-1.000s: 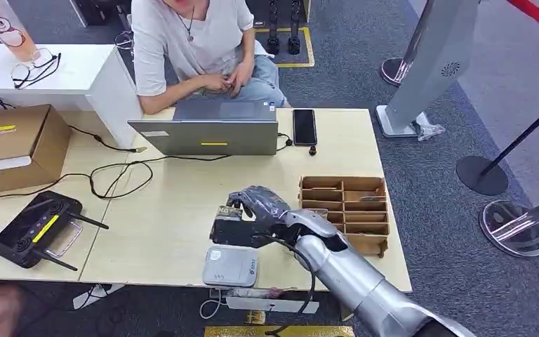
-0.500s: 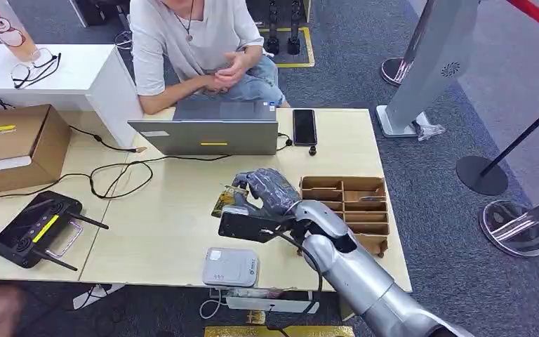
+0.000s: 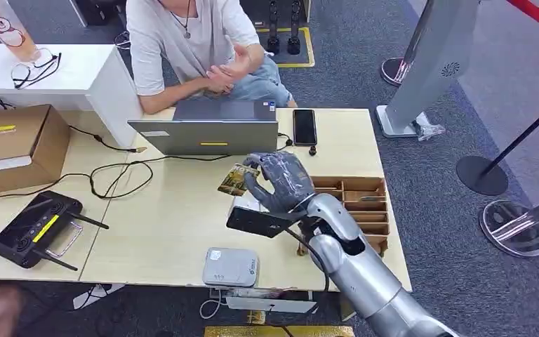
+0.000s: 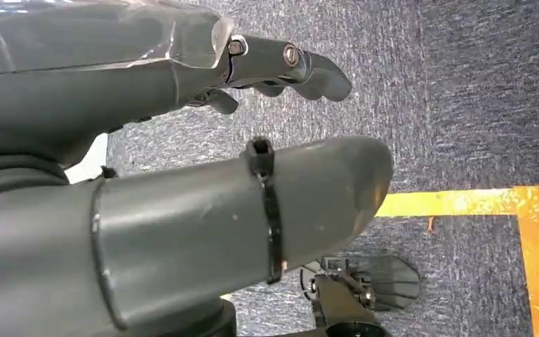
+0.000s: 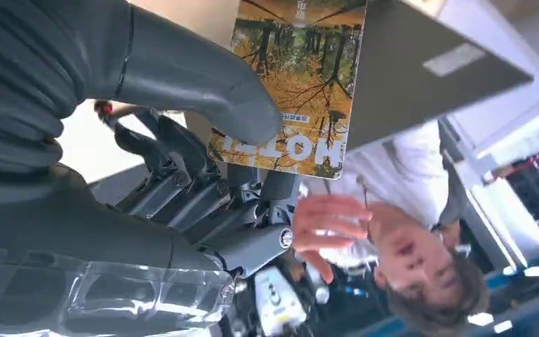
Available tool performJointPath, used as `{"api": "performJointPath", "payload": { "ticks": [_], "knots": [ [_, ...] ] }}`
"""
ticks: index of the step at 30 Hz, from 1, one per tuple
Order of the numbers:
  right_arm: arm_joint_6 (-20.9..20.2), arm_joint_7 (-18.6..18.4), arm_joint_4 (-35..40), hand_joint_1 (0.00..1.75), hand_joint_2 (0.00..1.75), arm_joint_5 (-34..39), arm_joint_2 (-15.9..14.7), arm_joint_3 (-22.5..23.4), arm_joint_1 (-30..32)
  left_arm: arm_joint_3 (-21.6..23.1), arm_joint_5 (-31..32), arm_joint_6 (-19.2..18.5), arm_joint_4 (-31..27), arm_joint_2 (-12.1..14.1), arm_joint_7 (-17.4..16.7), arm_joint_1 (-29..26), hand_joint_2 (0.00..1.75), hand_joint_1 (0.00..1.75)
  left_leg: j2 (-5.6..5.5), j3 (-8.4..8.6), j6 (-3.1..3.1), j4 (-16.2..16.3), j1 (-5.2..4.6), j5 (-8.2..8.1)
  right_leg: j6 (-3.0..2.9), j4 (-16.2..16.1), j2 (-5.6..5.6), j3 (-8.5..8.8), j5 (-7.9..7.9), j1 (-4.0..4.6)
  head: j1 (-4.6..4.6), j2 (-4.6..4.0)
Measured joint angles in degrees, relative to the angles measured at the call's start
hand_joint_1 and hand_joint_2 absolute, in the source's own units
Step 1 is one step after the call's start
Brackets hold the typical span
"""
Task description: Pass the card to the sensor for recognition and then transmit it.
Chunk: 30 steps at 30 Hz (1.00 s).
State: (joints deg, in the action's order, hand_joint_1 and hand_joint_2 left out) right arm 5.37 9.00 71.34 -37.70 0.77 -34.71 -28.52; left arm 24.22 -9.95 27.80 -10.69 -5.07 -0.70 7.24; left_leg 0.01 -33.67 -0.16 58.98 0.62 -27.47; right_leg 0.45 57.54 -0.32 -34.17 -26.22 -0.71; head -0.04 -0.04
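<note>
Right hand (image 3: 278,181) pinched the card (image 3: 238,179) by one end; we noted its free end pointing left, laptop (image 3: 207,130) between card and person.

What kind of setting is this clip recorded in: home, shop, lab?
Probably an office or demo hall rather than a home. A person sits behind a desk with a laptop, the floor is grey carpet, and stanchion bases stand to the side.

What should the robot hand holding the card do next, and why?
Probably carry the card onward toward the person. The right robot hand pinches it above the table, already past the grey sensor, and the person's hand is raised behind the laptop.
</note>
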Motion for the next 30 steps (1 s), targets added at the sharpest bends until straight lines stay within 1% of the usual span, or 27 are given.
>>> {"api": "performJointPath", "payload": {
  "ticks": [7, 11, 21, 24, 26, 30],
  "knots": [
    [4.88, 1.14, 0.07, 1.75, 1.75, -2.54, 0.44, 1.18, 0.08, -0.04, -0.02, 0.02, 0.00, 0.00, 0.35, -0.02, 0.00, 0.00, 0.00, -0.01, 0.00, 0.00, 0.00, 0.00, 0.00, 0.00, 0.00, 0.00, 0.00, 0.00, 0.00, 0.00],
    [8.90, 1.51, 0.09, 1.75, 1.75, -4.88, 1.05, 1.92, 0.07, -0.04, -0.02, 0.04, 0.00, 0.00, 0.55, -0.07, 0.00, 0.00, 0.00, -0.01, 0.00, 0.00, 0.00, 0.00, 0.00, 0.00, 0.00, 0.00, 0.00, 0.00, 0.00, 0.00],
    [23.70, 1.29, -0.74, 1.75, 1.75, -15.83, 2.58, 2.69, -0.24, -0.04, 0.37, 0.04, 0.00, -0.02, 0.70, -0.07, 0.00, 0.00, 0.00, -0.01, 0.00, 0.00, 0.00, 0.00, 0.00, 0.00, 0.00, 0.00, 0.00, 0.00, 0.00, 0.00],
    [27.04, 1.29, -1.61, 1.75, 1.75, -18.10, 3.10, 2.84, -0.56, -0.04, 0.50, 0.02, 0.00, -0.02, 0.70, -0.07, 0.00, 0.00, 0.00, -0.01, 0.00, 0.00, 0.00, 0.00, 0.00, 0.00, 0.00, 0.00, 0.00, 0.00, 0.00, 0.00],
    [28.53, 1.09, -2.32, 1.75, 1.75, -19.40, 3.43, 2.93, -0.85, -0.04, 0.50, 0.02, 0.00, -0.02, 0.70, -0.07, 0.00, 0.00, 0.00, -0.01, 0.00, 0.00, 0.00, 0.00, 0.00, 0.00, 0.00, 0.00, 0.00, 0.00, 0.00, 0.00],
    [33.04, -0.11, -4.18, 1.75, 1.75, -23.83, 4.31, 3.63, -1.57, -0.04, 0.50, 0.04, 0.00, -0.02, 0.70, -0.07, 0.00, 0.00, 0.00, -0.01, 0.00, 0.00, 0.00, 0.00, 0.00, 0.01, 0.00, 0.01, 0.00, 0.00, 0.00, 0.00]
  ]
}}
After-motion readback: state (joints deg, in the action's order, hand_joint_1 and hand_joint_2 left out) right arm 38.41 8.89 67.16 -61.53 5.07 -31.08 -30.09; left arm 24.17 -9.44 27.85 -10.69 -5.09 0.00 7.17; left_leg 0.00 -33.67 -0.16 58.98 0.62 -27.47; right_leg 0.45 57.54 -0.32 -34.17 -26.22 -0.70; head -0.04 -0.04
